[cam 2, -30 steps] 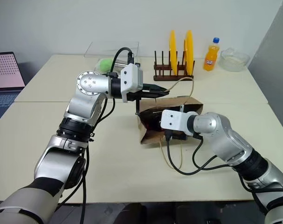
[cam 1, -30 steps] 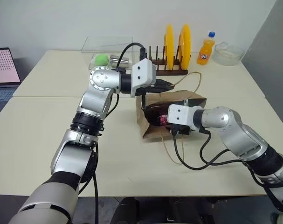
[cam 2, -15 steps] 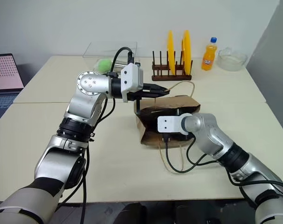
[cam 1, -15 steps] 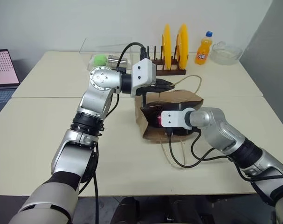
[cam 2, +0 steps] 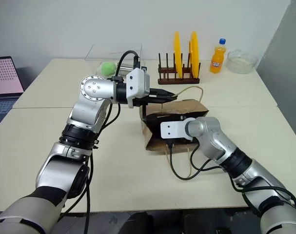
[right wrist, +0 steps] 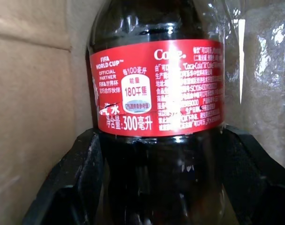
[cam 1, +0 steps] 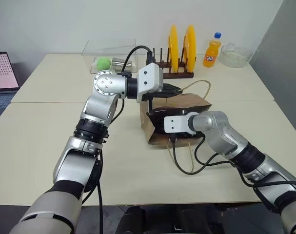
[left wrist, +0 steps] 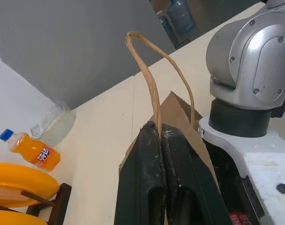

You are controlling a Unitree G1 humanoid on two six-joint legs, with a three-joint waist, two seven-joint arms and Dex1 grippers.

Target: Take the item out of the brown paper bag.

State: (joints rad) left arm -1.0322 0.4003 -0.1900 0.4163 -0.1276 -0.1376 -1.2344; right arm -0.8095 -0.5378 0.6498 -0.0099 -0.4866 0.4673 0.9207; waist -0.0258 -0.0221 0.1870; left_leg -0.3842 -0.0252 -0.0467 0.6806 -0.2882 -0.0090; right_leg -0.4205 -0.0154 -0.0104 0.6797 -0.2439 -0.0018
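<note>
The left tool [left wrist: 162, 140] is pressed tight together, pinching one of the bag's rope handles above the rim, holding that edge up above the bench [cam 1: 50, 131]. The bag lies on its side near the middle of the bench, mouth facing the robot, its other handle [cam 1: 184, 158] trailing flat on the surface in front.

The right tool [right wrist: 156, 173] is reached into the bag's mouth, its white wrist housing [cam 1: 176, 124] just at the opening. From the right wrist view, its two black fingers [right wrist: 72, 178] stand spread, one on each side of the bottle [right wrist: 156, 93]. They sit close against the bottle's dark lower body, below the red label; whether they press it yet cannot be told.

The bottle is inside the bag, with brown paper behind and beside it.

At the far edge of the bench stand a plate rack [cam 1: 174, 68] with two yellow plates and an orange soda [cam 1: 212, 51].
</note>
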